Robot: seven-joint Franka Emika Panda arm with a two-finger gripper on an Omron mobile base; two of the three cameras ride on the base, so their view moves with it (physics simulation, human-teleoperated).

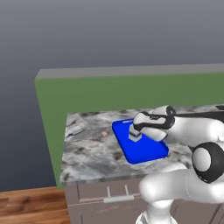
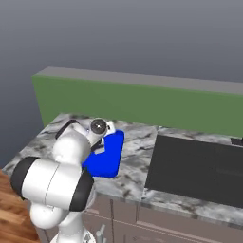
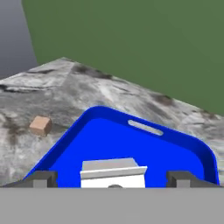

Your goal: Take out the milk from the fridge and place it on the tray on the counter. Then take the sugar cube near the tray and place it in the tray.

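Observation:
The milk (image 3: 113,171), a small white carton, stands on the blue tray (image 3: 148,146) on the marbled counter (image 3: 65,92). My gripper (image 3: 111,178) is open, with one dark fingertip on each side of the carton's top and a clear gap to both. In the left base view the hand hangs over the milk (image 1: 134,136) on the tray (image 1: 146,153). The sugar cube (image 3: 40,125), small and tan, lies on the stone just left of the tray; it is also the speck that is the sugar cube (image 1: 104,134) in the left base view. The fridge is out of view.
A green wall (image 1: 109,94) backs the counter (image 1: 87,151). A black cooktop (image 2: 194,166) lies to the right of the tray (image 2: 107,159). The counter's left edge drops to a wooden floor (image 1: 26,205). Drawers with metal handles (image 1: 118,199) sit below.

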